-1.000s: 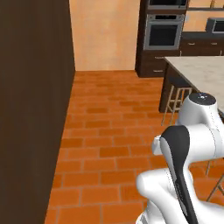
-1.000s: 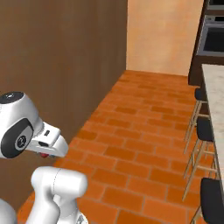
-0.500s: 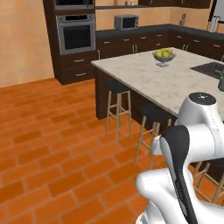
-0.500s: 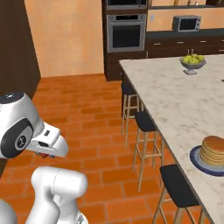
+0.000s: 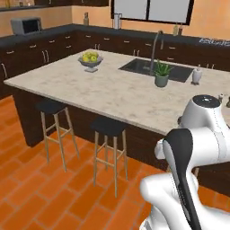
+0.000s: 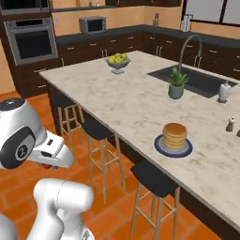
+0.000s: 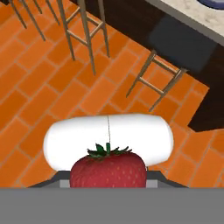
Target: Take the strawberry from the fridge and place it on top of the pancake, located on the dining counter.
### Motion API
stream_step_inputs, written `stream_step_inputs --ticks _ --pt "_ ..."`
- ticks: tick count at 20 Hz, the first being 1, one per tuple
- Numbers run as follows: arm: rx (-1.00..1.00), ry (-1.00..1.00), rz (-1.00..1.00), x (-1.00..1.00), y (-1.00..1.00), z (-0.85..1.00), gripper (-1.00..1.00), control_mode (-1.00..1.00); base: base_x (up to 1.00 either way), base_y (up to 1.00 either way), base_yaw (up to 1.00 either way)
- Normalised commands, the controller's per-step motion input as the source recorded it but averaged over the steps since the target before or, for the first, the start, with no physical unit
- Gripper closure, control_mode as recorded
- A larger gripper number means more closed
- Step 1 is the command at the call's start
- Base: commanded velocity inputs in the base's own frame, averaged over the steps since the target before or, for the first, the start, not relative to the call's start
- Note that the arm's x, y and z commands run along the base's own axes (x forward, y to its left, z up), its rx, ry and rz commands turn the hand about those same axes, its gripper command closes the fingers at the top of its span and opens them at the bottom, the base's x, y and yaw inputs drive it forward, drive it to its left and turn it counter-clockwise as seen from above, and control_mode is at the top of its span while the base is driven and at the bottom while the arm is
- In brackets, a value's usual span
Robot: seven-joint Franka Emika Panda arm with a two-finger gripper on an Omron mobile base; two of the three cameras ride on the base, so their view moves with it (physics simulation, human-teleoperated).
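While clamped in claw (image 7: 108, 181), glossy red green-capped strawberry (image 7: 108, 169).

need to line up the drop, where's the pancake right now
In the right base view the pancake sits near the dining counter's front edge, above a black stool.

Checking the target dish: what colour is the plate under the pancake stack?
Dark blue round plate, clearest in the right base view.

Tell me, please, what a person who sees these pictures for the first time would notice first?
Probably the big red strawberry with green leaves, low in the hand view, held over the orange brick floor. Next, the stack of pancakes on a blue plate near the front edge of the dining counter, above the black stools.
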Motion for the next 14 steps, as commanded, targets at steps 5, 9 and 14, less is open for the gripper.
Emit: stream_step_inputs --ticks 5,9,14 --pt "0.0 0.0 0.0 0.0 0.0 0.0 1.0 1.0 0.04 -0.2 -0.9" --pt "0.0 0.0 0.0 0.0 0.0 0.0 1.0 1.0 0.47 0.02 -0.8" --pt "0.0 0.0 0.0 0.0 0.0 0.0 1.0 1.0 0.94 0.44 -0.56"
